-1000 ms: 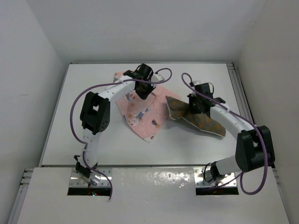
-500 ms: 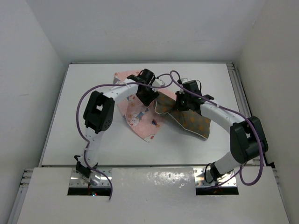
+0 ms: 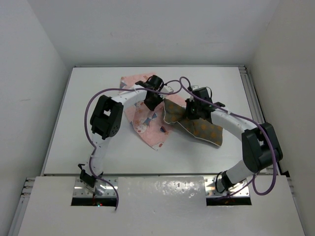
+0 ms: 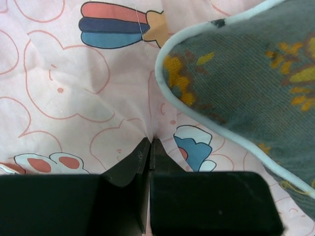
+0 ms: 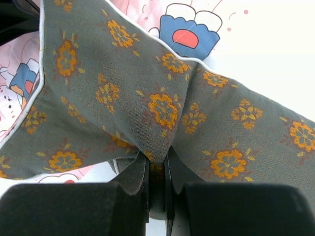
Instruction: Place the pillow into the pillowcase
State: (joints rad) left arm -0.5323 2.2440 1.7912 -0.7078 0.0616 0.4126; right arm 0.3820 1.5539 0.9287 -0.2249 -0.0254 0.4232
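At table (image 3: 88, 108) centre, my left gripper (image 4: 149, 142) pinches a pillowcase (image 4: 74, 88) fold; right gripper (image 5: 156, 160) clamps the pillow (image 5: 147, 98), its corner just right of my left jaws, long axis running rightward.

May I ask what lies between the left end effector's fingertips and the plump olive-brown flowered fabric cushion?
In the left wrist view, only the thin pink bunny-printed fabric pillowcase lies between the left end effector and the olive-brown cushion.

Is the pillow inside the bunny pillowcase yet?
Not yet, it is outside. The pillow rests partly on top of the pillowcase, its piped edge uncovered.
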